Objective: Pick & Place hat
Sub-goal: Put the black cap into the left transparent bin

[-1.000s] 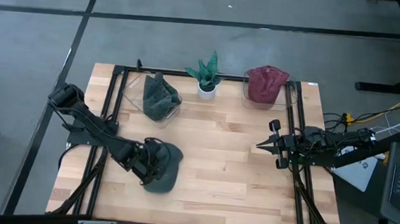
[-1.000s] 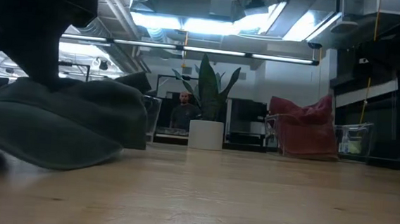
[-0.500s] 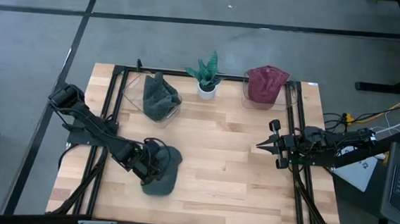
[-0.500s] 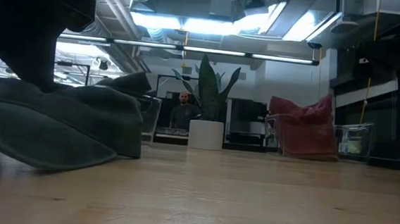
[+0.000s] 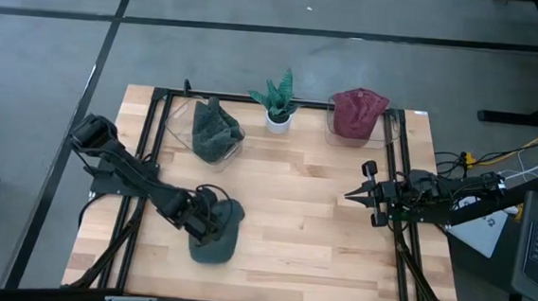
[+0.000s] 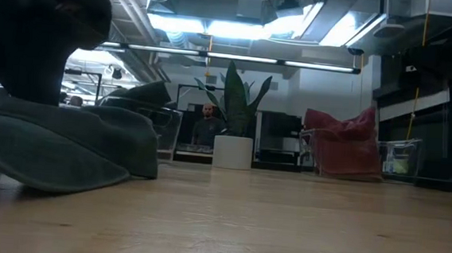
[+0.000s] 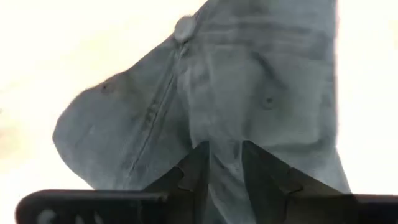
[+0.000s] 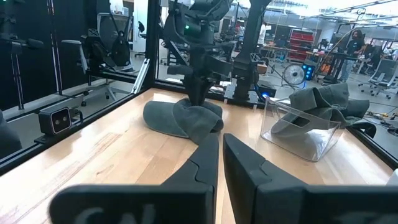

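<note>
Left gripper: fingers stand a little apart over the crown of the grey-green hat, a fold of cloth lying between them; whether they still pinch it cannot be told. The hat lies flat on the wooden table, in its front-left part, brim toward the near edge. In the left wrist view the crown button and seams show just past the fingertips. The left arm reaches in from the table's left edge.

Right gripper: fingers closed together, holding nothing, hovering well above the table's right side, pointed toward the hat and well apart from it.

Along the far edge: a clear bin with a second dark-green hat in it, a small potted plant, and another clear bin holding a dark red hat.

In the low view a person stands in the room behind the plant.
</note>
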{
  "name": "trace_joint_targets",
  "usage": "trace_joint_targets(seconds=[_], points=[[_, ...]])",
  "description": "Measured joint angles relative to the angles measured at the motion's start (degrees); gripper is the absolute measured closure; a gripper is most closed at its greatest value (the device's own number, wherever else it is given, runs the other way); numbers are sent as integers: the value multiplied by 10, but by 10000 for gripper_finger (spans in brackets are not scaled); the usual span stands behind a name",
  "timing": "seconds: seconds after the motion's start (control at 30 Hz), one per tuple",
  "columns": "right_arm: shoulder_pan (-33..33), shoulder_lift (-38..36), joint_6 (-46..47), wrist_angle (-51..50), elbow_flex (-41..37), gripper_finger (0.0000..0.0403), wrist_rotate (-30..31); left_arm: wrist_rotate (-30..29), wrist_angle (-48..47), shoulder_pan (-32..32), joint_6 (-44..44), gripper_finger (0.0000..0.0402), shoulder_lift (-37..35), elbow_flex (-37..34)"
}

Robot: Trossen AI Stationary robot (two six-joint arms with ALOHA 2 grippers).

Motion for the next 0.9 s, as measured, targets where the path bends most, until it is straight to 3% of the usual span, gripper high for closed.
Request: trace_joint_targets(seconds=[0.57, 0.9], points=[[0, 0, 0, 0, 0, 377, 0, 57, -15, 32, 34, 161, -14, 0], [0, 0, 0, 0, 0, 377, 0, 72, 6, 46, 38, 133, 30, 0]])
